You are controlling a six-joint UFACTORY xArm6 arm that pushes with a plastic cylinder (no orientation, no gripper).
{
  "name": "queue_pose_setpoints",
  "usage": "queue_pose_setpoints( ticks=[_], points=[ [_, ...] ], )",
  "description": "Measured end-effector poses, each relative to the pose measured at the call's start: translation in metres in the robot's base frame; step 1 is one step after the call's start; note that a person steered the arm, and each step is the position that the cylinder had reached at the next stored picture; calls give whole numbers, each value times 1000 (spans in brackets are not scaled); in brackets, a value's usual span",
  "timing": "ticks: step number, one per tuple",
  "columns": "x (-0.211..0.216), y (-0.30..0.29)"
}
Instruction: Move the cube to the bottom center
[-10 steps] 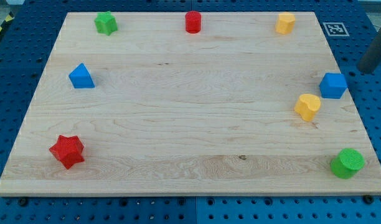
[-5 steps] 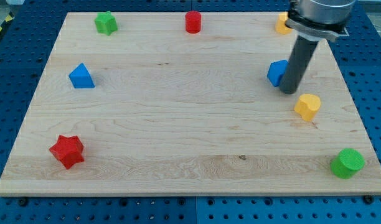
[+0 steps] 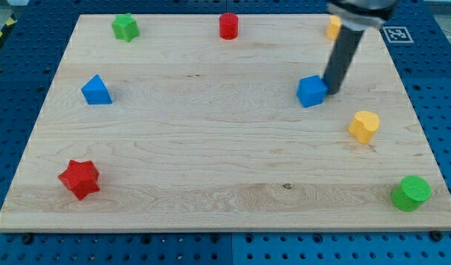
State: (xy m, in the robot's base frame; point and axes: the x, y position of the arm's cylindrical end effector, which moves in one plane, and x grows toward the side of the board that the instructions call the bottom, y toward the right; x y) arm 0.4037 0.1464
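Observation:
The blue cube (image 3: 312, 90) sits on the wooden board (image 3: 211, 147), right of centre in the upper half. My tip (image 3: 331, 93) is against the cube's right side, with the dark rod rising up and to the right of it. The rod hides part of the yellow block (image 3: 332, 27) at the view's top right.
A green star block (image 3: 125, 27) and a red cylinder (image 3: 228, 26) lie along the top. A blue triangular block (image 3: 96, 90) is at the left and a red star (image 3: 79, 178) at the bottom left. A yellow heart block (image 3: 364, 126) and a green cylinder (image 3: 411, 193) are at the right.
The rod has swung in from the board's right edge and pushed the blue cube leftward, from near the right edge to right of centre. The other blocks have not moved.

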Motion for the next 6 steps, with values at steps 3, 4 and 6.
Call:
queue_pose_setpoints(
  ticks=[3, 4, 6],
  points=[
    [-15, -51],
    [-15, -73],
    [75, -76]
  ],
)
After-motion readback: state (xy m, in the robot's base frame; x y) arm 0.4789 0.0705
